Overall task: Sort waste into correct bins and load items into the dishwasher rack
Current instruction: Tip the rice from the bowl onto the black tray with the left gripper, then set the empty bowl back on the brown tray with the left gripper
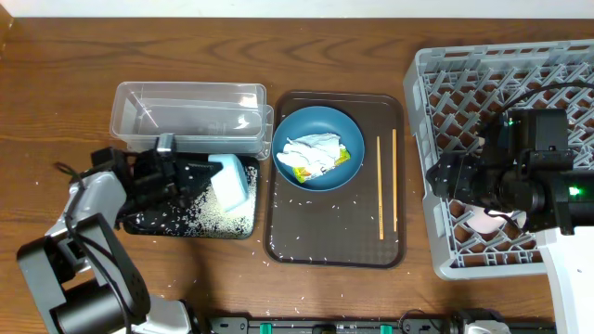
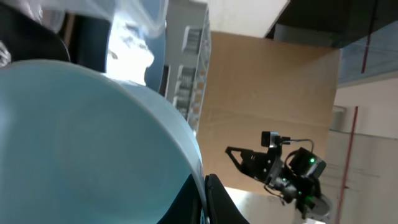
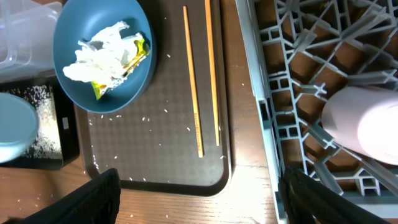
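The left gripper (image 1: 202,173) is closed on the rim of the pale-blue bowl (image 1: 231,181). It holds the bowl on its edge over the black tray (image 1: 148,223), in the lower left of the overhead frame. White rice grains (image 1: 218,209) lie spread on this tray under the bowl. In the left wrist view the bowl fills the lower left, and two dark fingers show at the bottom centre, closed on its rim.

The right gripper (image 3: 200,180) is empty, with its two fingers set wide apart at the bottom corners of the right wrist view. It hangs over the left side of the dishwasher rack (image 1: 464,70). A small white cup (image 3: 364,121) already lies in the rack, at the right of that view.

I think the next pick depends on the two chopsticks (image 1: 379,186). They lie side by side, close but not touching, on the right part of the brown tray (image 1: 334,232). This is just to the left of the rack wall in the overhead frame. Their long axis runs from top to bottom of the frame, parallel to that wall. The right arm is clearly nearer to them, and it is also the free one. To grasp a chopstick, its fingers probably need to close across this axis, not along it.
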`<state>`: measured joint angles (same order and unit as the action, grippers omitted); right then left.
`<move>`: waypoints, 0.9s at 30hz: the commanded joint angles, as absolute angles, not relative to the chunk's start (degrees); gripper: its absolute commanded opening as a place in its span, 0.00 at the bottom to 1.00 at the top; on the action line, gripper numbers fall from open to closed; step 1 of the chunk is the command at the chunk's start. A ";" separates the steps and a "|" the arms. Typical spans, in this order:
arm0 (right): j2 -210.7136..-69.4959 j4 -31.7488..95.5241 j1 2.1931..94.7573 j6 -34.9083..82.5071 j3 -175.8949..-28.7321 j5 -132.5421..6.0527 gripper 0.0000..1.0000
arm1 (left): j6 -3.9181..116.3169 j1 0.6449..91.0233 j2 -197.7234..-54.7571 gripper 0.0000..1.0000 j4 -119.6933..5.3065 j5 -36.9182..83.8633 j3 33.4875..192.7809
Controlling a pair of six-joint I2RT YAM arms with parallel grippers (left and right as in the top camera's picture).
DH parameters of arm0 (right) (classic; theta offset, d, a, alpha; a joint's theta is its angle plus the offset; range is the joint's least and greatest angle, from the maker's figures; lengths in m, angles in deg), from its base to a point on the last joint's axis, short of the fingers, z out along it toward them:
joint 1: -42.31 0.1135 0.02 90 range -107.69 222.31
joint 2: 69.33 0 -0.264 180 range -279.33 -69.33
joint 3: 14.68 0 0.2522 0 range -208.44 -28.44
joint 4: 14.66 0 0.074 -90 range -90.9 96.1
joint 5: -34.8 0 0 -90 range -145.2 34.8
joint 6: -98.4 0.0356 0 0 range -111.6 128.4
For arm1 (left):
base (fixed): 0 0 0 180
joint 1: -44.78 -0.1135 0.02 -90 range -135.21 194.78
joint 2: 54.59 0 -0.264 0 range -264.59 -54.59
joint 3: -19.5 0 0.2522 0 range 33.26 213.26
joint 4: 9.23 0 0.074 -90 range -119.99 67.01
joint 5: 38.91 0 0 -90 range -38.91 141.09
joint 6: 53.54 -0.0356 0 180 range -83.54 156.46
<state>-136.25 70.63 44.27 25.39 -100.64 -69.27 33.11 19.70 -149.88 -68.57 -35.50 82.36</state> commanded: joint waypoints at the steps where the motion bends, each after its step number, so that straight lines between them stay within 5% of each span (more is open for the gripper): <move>1: -136.14 70.80 45.05 25.99 -100.27 -68.89 0.80 | 30.55 19.29 -148.37 0.06 -70.12 -32.55 83.56; 5: -136.14 70.61 45.05 26.01 -100.27 -68.92 0.80 | 27.97 19.35 -148.06 0.06 -71.30 -38.73 83.50; 8: -136.14 70.69 45.05 25.99 -100.27 -68.89 0.81 | 32.47 19.53 -148.65 0.06 -70.34 -26.27 83.50; 10: -136.14 70.67 45.05 25.96 -100.27 -68.89 0.81 | 31.93 19.46 -148.81 0.06 -72.09 -37.09 83.45; 13: -136.14 70.74 45.08 25.96 -100.27 -68.92 0.81 | 28.08 19.86 -147.21 0.06 -73.92 -38.14 84.24; 16: -136.14 70.69 45.05 25.94 -100.27 -68.89 0.82 | 27.45 22.41 -143.78 0.06 -76.22 -24.81 84.24; 21: -136.14 70.52 45.05 25.96 -100.27 -68.92 0.83 | 29.98 30.68 -132.85 0.06 -76.70 -18.78 85.33; 27: -136.16 70.32 45.05 25.96 -100.27 -68.89 0.83 | 42.72 51.24 -117.60 0.06 -72.31 9.31 87.65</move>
<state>-136.25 70.41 44.27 25.42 -100.62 -69.27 35.36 42.83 -122.93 -73.47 -8.24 86.14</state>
